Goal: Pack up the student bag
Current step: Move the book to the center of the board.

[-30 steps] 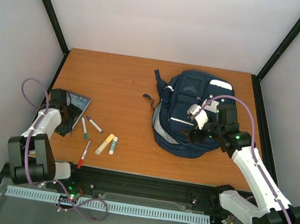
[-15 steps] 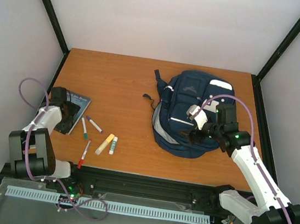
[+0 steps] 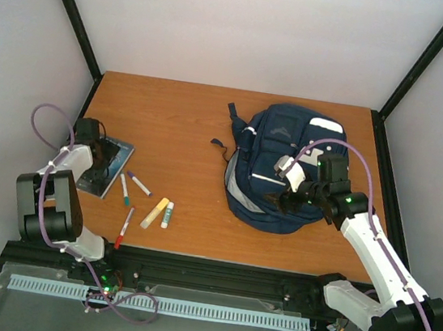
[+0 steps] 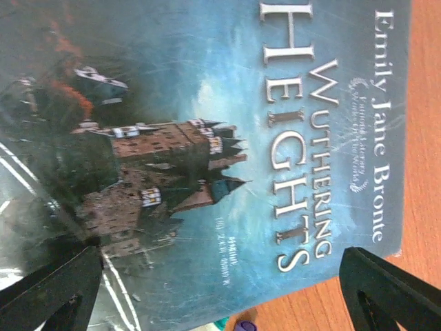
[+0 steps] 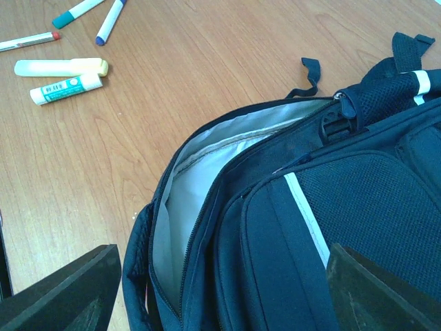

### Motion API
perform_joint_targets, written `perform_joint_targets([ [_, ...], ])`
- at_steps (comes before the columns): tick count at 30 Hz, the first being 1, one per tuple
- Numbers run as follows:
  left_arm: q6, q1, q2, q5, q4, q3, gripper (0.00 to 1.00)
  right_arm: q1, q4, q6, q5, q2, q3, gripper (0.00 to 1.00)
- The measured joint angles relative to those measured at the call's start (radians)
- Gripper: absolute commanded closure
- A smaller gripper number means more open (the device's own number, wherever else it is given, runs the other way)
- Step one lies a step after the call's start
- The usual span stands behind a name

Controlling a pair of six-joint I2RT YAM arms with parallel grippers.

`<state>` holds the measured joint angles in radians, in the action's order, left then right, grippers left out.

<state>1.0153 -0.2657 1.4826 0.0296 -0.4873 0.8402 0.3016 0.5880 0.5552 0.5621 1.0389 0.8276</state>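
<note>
On the right half of the smooth wooden counter [image 3: 178, 119] lies the student bag [image 3: 274, 168], a rounded navy fabric pack with mesh front pockets, thin white stripes and dark straps. Its main zipper gapes and shows a pale grey lining. The right jaws hang spread wide just above this opening, pinching nothing. The left jaws are spread too, over a glossy paperback book [image 4: 207, 138] near the left edge.

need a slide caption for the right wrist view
Open right pincer over the navy backpack, main compartment unzipped to pale lining; pens and a glue stick on the wooden table beyond.
</note>
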Motion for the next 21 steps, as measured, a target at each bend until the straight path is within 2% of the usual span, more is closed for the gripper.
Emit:
perform_joint_targets([
  [6, -0.011, 0.043, -0.019, 0.03, -0.008, -0.002, 0.0, 0.0, 0.0, 0.002, 0.001, 0.0, 0.0, 0.17],
  [10, -0.013, 0.051, -0.134, 0.138, -0.082, -0.002, 0.0, 0.0, 0.001, 0.002, 0.004, 0.0, 0.0, 0.17],
  [14, -0.033, 0.015, -0.192, 0.228, -0.152, 0.038, 0.0, -0.001, 0.003, 0.002, 0.013, 0.0, 0.0, 0.17],
  [21, -0.044, -0.091, -0.182, 0.248, -0.188, 0.003, 0.0, -0.001, 0.011, 0.002, 0.041, 0.0, 0.0, 0.18],
])
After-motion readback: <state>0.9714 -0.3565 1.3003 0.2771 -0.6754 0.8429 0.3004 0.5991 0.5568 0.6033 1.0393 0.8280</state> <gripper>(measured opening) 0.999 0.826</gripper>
